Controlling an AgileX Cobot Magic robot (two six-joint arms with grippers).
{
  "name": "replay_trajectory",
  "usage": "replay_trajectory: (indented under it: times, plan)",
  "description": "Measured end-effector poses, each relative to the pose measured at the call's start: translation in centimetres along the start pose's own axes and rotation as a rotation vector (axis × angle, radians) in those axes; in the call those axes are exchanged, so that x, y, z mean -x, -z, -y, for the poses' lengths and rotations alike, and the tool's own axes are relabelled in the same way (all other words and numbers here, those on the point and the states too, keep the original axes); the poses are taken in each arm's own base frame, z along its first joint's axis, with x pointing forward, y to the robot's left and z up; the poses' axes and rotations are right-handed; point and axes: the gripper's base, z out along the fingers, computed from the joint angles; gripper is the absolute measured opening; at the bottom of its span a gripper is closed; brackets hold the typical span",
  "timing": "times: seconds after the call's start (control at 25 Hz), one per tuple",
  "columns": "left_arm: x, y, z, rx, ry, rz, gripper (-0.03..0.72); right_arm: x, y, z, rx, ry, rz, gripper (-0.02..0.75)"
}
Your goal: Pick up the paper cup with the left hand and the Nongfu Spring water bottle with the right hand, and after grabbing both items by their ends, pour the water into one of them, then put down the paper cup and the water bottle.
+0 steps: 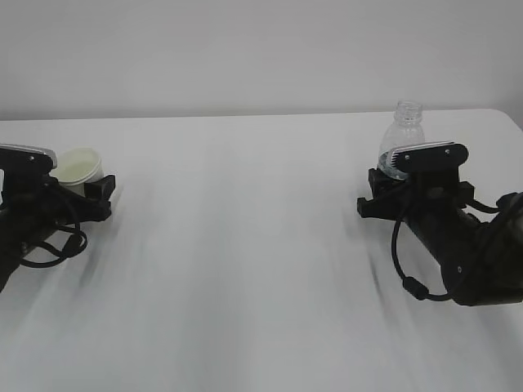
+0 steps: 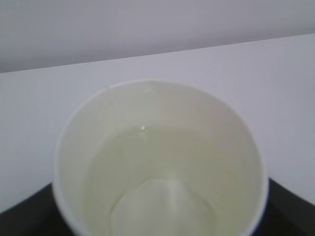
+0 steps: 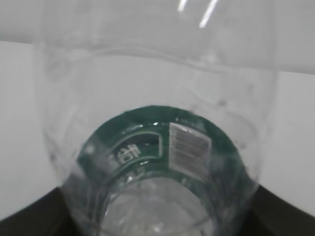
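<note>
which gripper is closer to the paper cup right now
Left. The left gripper sits right at the paper cup on the table's left side; the right gripper is far across, at the water bottle.

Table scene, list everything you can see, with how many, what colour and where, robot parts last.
paper cup: one, white with cream inside, far left of the table, upright, between the left gripper's fingers
water: clear, a shallow pool in the cup's bottom
Nongfu Spring water bottle: one, clear with green label, uncapped, upright at right
table: one, white
wall: pale grey, behind
left gripper: one, black, at the cup
right gripper: one, black, around the bottle's lower part
</note>
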Motion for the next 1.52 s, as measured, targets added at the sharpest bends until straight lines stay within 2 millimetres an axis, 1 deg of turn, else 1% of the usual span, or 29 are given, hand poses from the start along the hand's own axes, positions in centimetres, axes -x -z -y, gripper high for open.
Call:
replay_trajectory:
  times: [0.08, 0.4, 0.84, 1.08, 1.28, 1.52]
  plan:
    - [-0.1, 0.1, 0.0, 0.000, 0.000, -0.004, 0.597, 0.0, 0.0, 0.0, 0.000, 0.000, 0.000, 0.467]
    - [-0.3, 2.1, 0.2, -0.001, 0.004, -0.046, 0.596, 0.0, 0.0, 0.0, 0.002, 0.001, 0.000, 0.467]
    - [0.3, 4.6, 0.4, 0.002, 0.008, -0.066, 0.595, 0.0, 0.0, -0.1, 0.006, 0.002, 0.001, 0.467]
    - [1.0, 5.9, 1.0, -0.041, -0.010, -0.065, 0.592, 0.0, 0.0, -0.1, 0.006, 0.001, 0.001, 0.466]
    - [0.8, 6.5, 1.6, -0.082, -0.024, -0.078, 0.591, 0.0, 0.0, -0.1, 0.007, -0.001, 0.001, 0.466]
    - [0.8, 6.8, 2.3, -0.155, -0.053, -0.082, 0.589, 0.2, -0.1, -0.1, 0.006, -0.002, 0.011, 0.467]
